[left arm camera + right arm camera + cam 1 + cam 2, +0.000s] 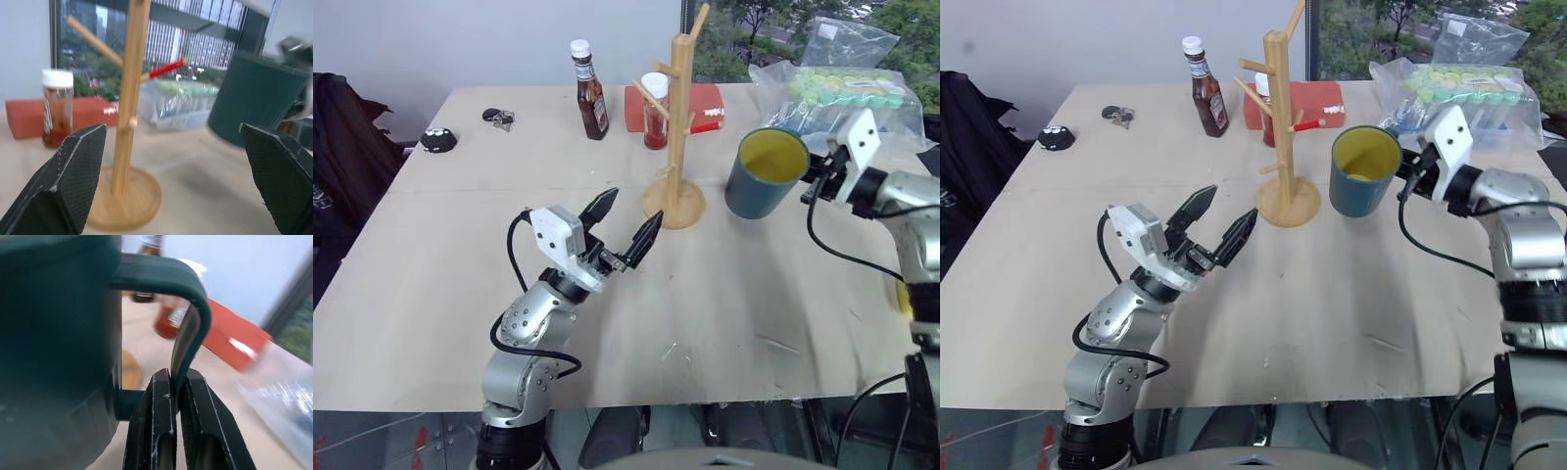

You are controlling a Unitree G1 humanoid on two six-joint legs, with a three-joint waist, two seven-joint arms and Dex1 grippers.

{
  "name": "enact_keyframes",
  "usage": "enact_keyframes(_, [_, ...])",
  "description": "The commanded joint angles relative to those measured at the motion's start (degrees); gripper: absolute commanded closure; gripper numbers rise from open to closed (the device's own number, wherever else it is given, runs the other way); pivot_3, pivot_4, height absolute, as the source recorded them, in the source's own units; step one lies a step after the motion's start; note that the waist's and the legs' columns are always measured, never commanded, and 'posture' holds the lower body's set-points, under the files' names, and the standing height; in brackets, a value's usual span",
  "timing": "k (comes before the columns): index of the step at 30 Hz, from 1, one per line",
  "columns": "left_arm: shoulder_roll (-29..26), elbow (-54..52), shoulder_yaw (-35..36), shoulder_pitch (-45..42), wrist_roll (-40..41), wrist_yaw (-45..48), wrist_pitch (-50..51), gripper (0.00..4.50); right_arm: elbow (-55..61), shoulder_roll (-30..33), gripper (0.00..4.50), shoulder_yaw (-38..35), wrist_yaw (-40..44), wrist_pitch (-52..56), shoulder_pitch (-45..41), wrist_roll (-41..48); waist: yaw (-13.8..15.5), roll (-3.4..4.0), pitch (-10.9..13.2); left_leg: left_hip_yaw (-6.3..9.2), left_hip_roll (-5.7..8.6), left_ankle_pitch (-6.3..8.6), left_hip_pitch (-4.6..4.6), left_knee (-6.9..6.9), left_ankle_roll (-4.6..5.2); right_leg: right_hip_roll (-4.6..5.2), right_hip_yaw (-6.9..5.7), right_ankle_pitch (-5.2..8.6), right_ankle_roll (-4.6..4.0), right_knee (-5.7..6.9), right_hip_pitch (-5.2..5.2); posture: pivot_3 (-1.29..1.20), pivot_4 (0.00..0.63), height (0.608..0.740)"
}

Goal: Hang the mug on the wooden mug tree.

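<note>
The teal-blue mug (766, 174) with a yellow inside hangs just above the table, right of the wooden mug tree (677, 127), with a gap between them. My right gripper (176, 382) is shut on the mug's loop handle (188, 298), reaching in from the right. The tree stands upright on its round base (1288, 208), its pegs bare. My left gripper (634, 208) is open and holds nothing. It sits in front and to the left of the tree, pointing towards it. The left wrist view frames the tree post (128, 98) between the fingers, with the mug (254, 98) above the right finger.
Behind the tree stand a brown sauce bottle (590, 93), a red spice jar (655, 113) and a red box (705, 103). A clear plastic bag (842, 88) of packs lies at the back right. Keys (499, 117) and a small black object (438, 140) lie at the back left.
</note>
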State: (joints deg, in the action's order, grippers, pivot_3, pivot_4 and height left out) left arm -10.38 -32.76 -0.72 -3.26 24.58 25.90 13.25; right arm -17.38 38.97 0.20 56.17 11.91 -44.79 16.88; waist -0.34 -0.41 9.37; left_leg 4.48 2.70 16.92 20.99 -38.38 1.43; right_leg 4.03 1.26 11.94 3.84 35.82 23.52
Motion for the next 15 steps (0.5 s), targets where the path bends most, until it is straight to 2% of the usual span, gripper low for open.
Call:
enact_keyframes(1, [0.4, -3.7, -0.7, 0.1, -0.2, -0.8, -2.5, 0.00, -11.9, 0.5, 4.41, 2.4, 8.6, -9.7, -9.6, -3.8, -0.2, 0.00, 0.0, -0.01, 0.00, 0.00, 0.02, 0.02, 0.00, 0.01, 0.01, 0.00, 0.00, -0.01, 0.04, 0.00, 0.150, 0.740])
enact_keyframes(8, [-0.4, -3.5, -0.6, 1.3, 0.7, 0.2, -4.9, 0.00, -29.5, -1.0, 4.41, 5.4, 17.1, -20.0, -24.3, -9.0, -0.4, 0.01, 0.0, 0.00, -0.04, 0.01, 0.33, 0.16, -0.03, 0.03, 0.00, 0.01, -0.01, -0.04, 0.46, 0.00, 0.150, 0.740])
enact_keyframes(15, [-0.6, -2.2, -1.1, 1.0, 0.8, 0.5, -5.5, 0.00, -36.3, -3.6, 4.41, 7.2, 20.2, -25.7, -30.6, -13.2, -0.4, 0.02, 0.0, 0.07, -0.03, 0.00, 0.66, 0.05, -0.04, 0.05, -0.05, -0.03, -0.03, 0.02, 0.74, 0.00, 0.150, 0.740])
